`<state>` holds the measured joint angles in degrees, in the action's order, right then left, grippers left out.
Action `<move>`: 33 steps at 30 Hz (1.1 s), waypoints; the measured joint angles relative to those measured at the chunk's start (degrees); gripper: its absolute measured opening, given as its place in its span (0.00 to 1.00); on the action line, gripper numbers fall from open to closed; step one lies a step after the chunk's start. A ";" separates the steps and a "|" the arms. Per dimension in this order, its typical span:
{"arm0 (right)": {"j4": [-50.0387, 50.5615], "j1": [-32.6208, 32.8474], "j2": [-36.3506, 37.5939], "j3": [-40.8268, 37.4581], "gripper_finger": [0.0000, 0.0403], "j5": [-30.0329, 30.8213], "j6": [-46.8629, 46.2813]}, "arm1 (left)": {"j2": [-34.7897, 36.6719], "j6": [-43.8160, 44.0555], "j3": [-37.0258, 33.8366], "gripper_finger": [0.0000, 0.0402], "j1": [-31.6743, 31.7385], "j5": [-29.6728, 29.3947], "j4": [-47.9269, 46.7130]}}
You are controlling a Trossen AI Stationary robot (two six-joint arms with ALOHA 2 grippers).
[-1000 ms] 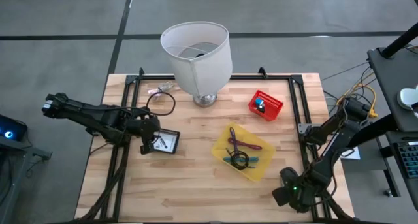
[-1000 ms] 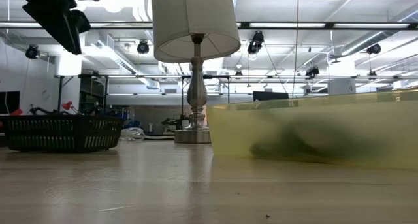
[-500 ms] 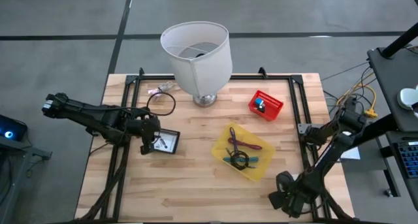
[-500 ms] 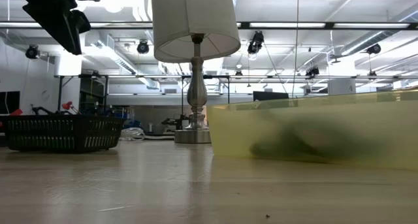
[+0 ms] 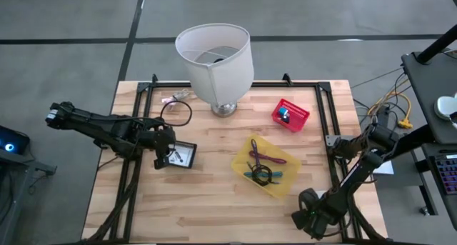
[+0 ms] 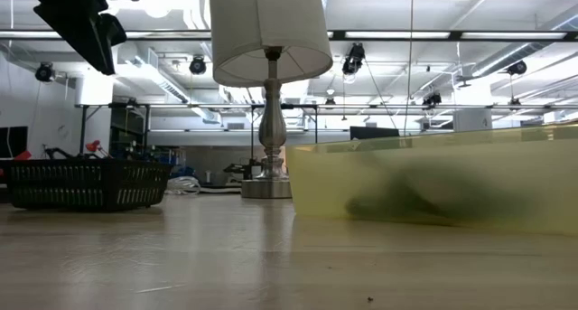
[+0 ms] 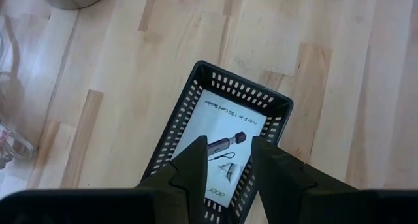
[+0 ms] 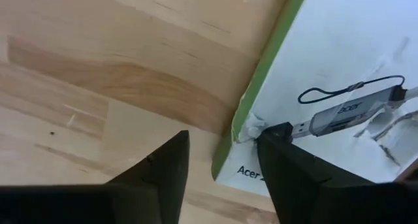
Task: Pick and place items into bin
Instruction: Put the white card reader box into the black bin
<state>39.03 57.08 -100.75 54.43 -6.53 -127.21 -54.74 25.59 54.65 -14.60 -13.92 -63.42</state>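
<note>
My left gripper (image 7: 225, 160) hovers open above a black mesh basket (image 5: 183, 156) with a flat white card-reader packet (image 7: 222, 152) in it. The basket rests on the table's left half. My right gripper (image 8: 219, 152) is open and low at the near right corner (image 5: 307, 215). Its fingers straddle the green edge (image 8: 251, 100) of another white packet (image 8: 346, 87) lying flat on the wood. The yellow bin (image 5: 243, 159) holds purple, maroon and teal ties (image 5: 263, 166). A small packet (image 5: 177, 96) lies near the lamp. My right gripper has one fingertip (image 8: 277, 134) over the white packet's near corner (image 8: 251, 127), next to the green edge. The other finger stands over bare wood. Whether the fingertip touches the packet I cannot tell.
A tall lamp with a white shade (image 5: 214, 59) stands at the far middle. A red basket (image 5: 290, 114) holding a small object sits right of it. Black rails (image 5: 325, 123) frame the table. Bare wood (image 5: 200, 202) lies along the near edge.
My right gripper has moved down toward the table. The left arm and all the objects have stayed still.
</note>
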 joint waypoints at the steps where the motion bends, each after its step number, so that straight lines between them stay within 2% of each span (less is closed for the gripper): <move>1: 0.06 -0.05 -0.01 -0.01 0.40 -0.39 0.70 | 0.00 0.55 0.00 0.26 0.00 0.00 0.00; 10: -0.70 -0.12 -0.09 -0.73 0.13 -5.38 3.36 | 0.00 1.15 0.00 0.26 0.01 0.01 0.00; 14: -1.29 -0.18 -0.11 -0.83 0.05 -5.98 7.41 | 0.00 1.12 0.00 0.26 0.00 0.01 -0.01; 26: -1.64 -0.03 2.53 -0.48 0.02 -4.59 18.35 | 0.00 1.07 0.00 0.26 0.01 0.01 0.00; 33: -2.05 -0.24 4.33 1.03 0.02 1.36 28.67 | 0.01 3.45 0.00 0.26 0.00 -1.65 0.34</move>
<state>36.97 56.84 -96.42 55.46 -5.17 -98.54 -54.73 29.05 54.65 -14.60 -15.57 -63.07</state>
